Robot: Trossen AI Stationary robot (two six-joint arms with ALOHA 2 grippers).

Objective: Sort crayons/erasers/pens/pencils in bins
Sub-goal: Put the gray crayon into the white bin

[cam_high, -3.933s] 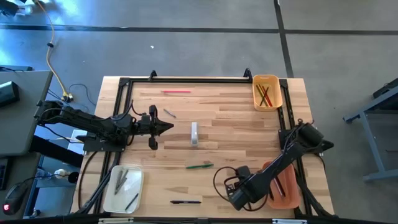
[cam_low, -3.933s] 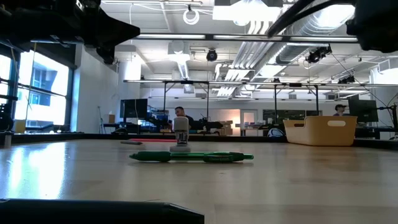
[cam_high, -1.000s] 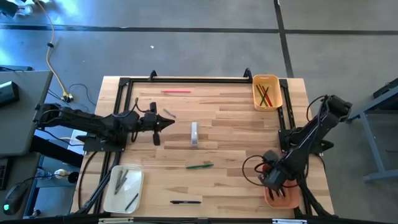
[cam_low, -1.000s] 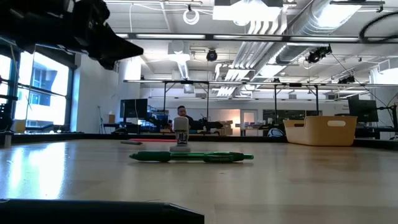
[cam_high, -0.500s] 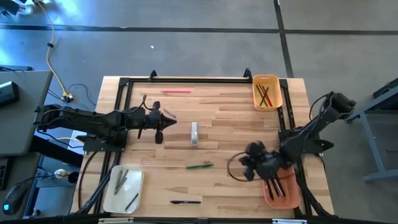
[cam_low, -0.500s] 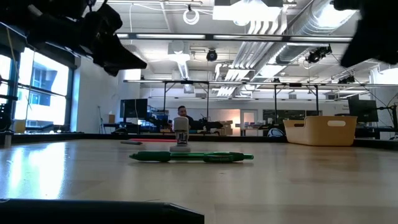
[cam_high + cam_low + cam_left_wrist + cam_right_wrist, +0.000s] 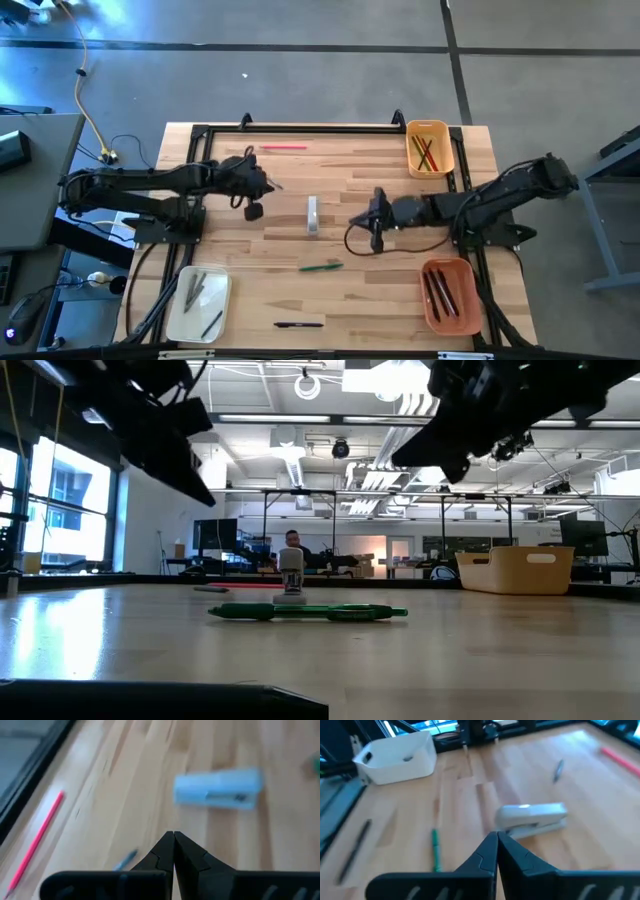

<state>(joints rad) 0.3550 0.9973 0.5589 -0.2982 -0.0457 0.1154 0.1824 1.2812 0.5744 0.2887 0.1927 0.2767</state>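
Right gripper (image 7: 376, 222) clenched, empty, above bench (image 7: 380, 290); left gripper (image 7: 262, 188) clenched too; open right wide, align along green pen (image 7: 321, 267), descend centred.

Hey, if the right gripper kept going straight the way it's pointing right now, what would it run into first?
Probably the small white stapler-like object in the middle of the table. The right gripper, shut and empty, points toward it from the right. Height above the table is unclear, so it might pass over it.
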